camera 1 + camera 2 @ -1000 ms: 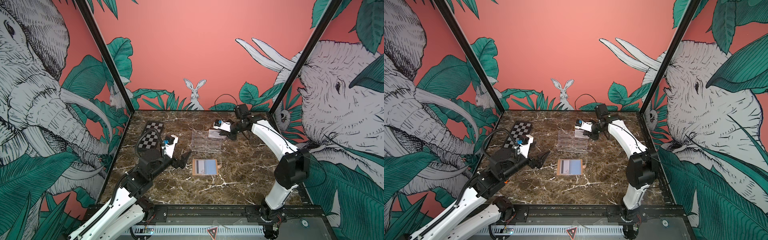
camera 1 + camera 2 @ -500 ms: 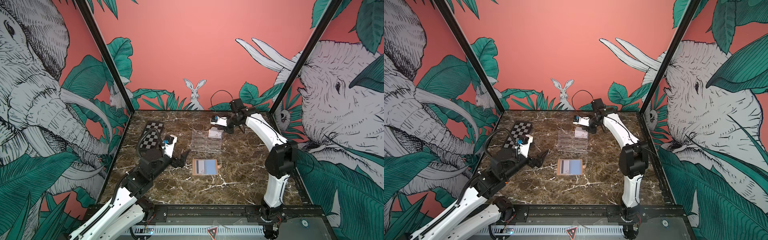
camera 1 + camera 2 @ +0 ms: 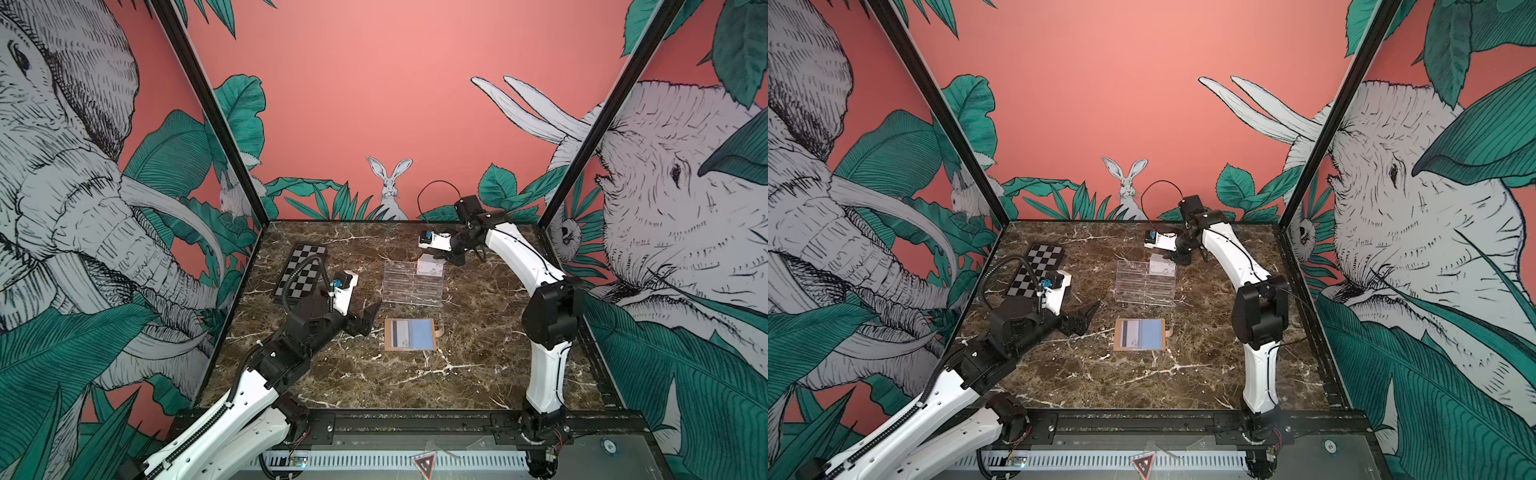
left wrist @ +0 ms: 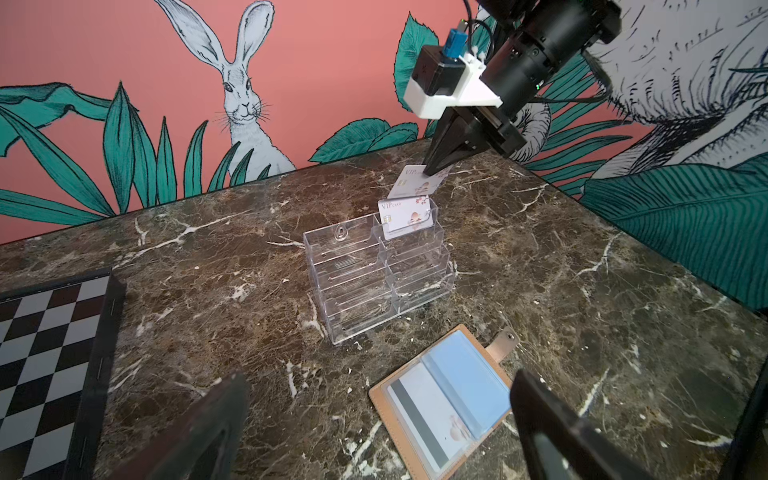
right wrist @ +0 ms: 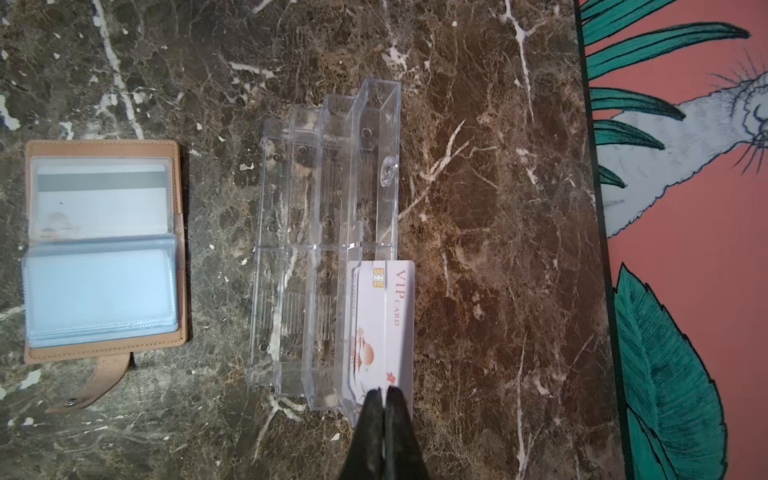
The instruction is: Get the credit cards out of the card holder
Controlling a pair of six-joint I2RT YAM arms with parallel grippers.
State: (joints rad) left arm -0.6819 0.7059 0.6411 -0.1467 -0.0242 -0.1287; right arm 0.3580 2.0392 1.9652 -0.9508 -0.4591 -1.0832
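Note:
The tan card holder [image 3: 409, 334] [image 3: 1140, 334] lies open on the marble, with a whitish, grey-striped credit card [image 4: 424, 411] [image 5: 99, 199] in a clear sleeve beside pale blue sleeves. My left gripper [image 3: 370, 318] [image 3: 1088, 318] [image 4: 382, 432] hovers open just left of it, holding nothing. My right gripper [image 3: 440, 262] [image 3: 1169, 259] [image 4: 432, 168] [image 5: 384, 395] is shut on the edge of a whitish VIP card [image 4: 411, 183] above the back right slot of the rack. Another VIP card [image 4: 405, 216] stands in that slot.
The clear tiered rack [image 3: 411, 286] [image 3: 1144, 286] [image 4: 365, 282] [image 5: 316, 249] stands behind the card holder. A chequered board [image 3: 301, 276] [image 3: 1036, 270] [image 4: 41, 353] lies at the back left. Walls close in the table's back and sides.
The right gripper has swung left and come down over the rack's back right slot with its card. The left arm has barely moved.

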